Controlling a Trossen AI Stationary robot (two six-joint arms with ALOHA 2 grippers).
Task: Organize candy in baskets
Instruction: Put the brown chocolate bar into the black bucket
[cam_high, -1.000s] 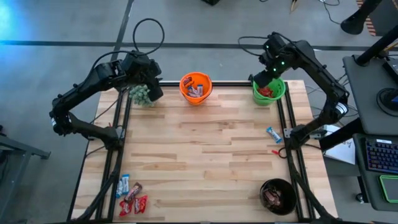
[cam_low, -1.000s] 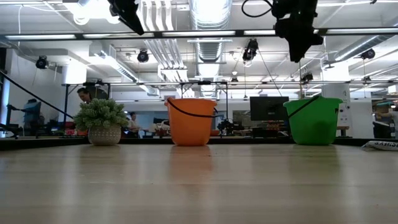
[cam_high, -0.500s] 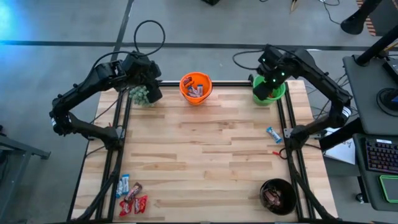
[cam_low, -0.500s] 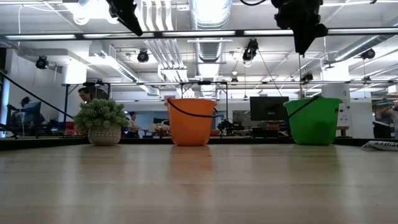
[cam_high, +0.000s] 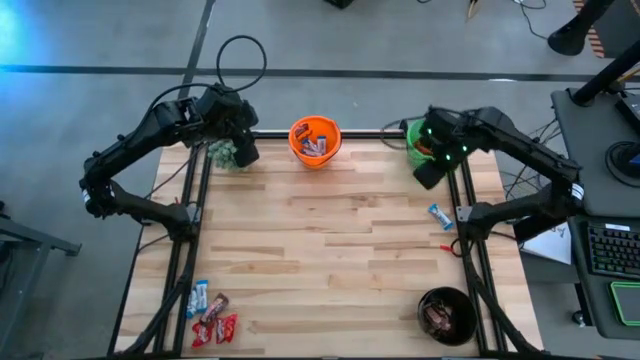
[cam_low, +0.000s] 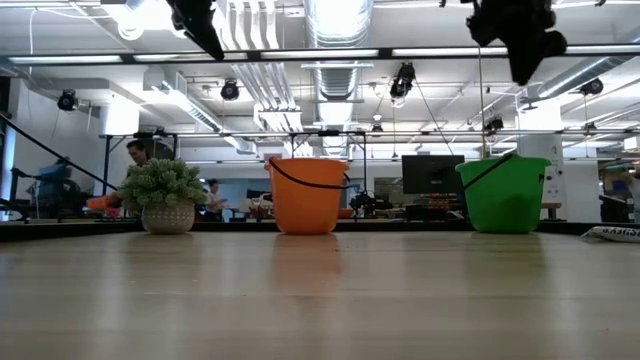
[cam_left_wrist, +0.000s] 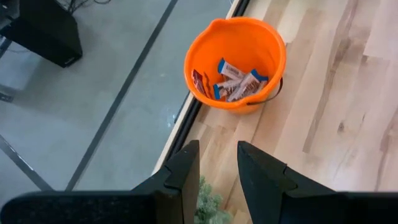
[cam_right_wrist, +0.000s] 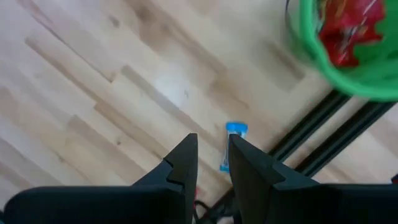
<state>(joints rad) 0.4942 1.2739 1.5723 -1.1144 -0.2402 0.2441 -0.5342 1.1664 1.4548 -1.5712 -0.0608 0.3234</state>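
Observation:
Three baskets stand on the wooden table. The orange one (cam_high: 315, 140) is at the far edge and holds several candy bars (cam_left_wrist: 233, 81). The green one (cam_high: 418, 138), far right, holds red candy (cam_right_wrist: 345, 28). The black one (cam_high: 447, 313) is near right. A blue-and-white candy bar (cam_high: 440, 214) lies near the right edge, and a pile of candy (cam_high: 210, 315) lies at the near left. My right gripper (cam_high: 428, 175) hangs open high above the table, between the green basket and that bar (cam_right_wrist: 231, 146). My left gripper (cam_high: 240, 150) waits open in the air over the far left corner.
A small fuzzy plant in a pot (cam_high: 225, 152) stands at the far left, under my left gripper. A tiny red scrap (cam_high: 445, 243) lies by the right rail. Black frame rails run along both table sides. The table's middle (cam_high: 320, 230) is bare wood.
My right gripper has swung from above the green basket toward the table's near edge, sinking a little, and now hangs over bare wood beside the basket. Nothing on the table has moved.

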